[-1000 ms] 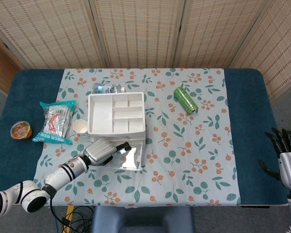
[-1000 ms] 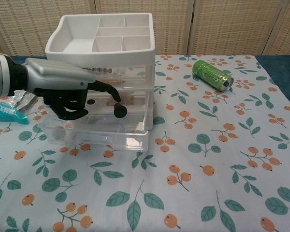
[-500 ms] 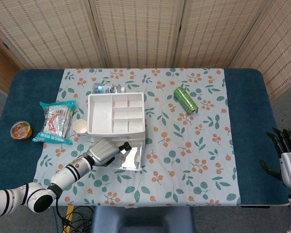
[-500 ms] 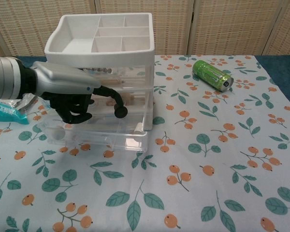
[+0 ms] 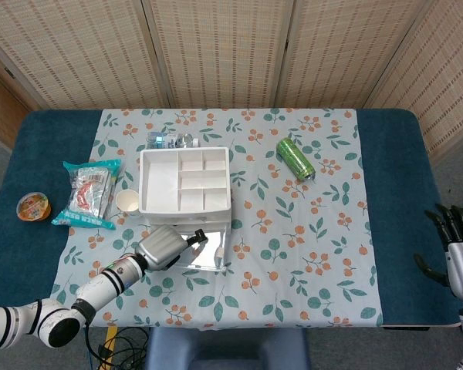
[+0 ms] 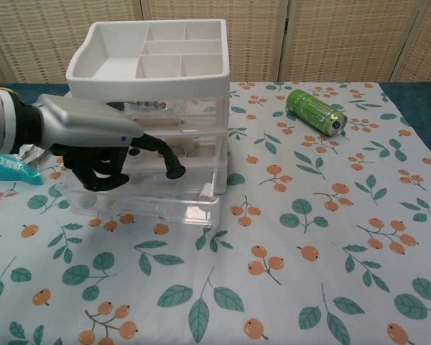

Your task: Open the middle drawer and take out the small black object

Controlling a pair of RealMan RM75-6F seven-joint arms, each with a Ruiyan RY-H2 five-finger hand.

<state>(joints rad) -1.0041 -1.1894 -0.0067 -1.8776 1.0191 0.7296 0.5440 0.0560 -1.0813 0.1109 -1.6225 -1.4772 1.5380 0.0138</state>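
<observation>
A clear drawer unit with a white tray top [image 5: 185, 181] [image 6: 151, 50] stands on the floral cloth. One clear drawer [image 5: 208, 250] [image 6: 144, 205] is pulled out toward me. My left hand [image 5: 164, 247] [image 6: 93, 147] reaches into that drawer from the left. Its black fingers [image 6: 97, 172] curl inside, behind the front wall, and one finger stretches right to about the drawer's middle. I cannot make out the small black object; the hand hides much of the drawer's inside. Beyond the table's right edge, my right hand [image 5: 454, 245] hangs with its fingers spread and holds nothing.
A green can [image 5: 295, 159] [image 6: 315, 111] lies on its side at the back right. A snack bag [image 5: 89, 193], a paper cup [image 5: 127, 202] and a small food tub [image 5: 32, 206] sit left of the unit. A small bottle [image 5: 170, 140] lies behind it.
My left hand has drawn back a little toward the table's near edge, and the drawer has slid slightly further out with it. The right hand has barely moved.
</observation>
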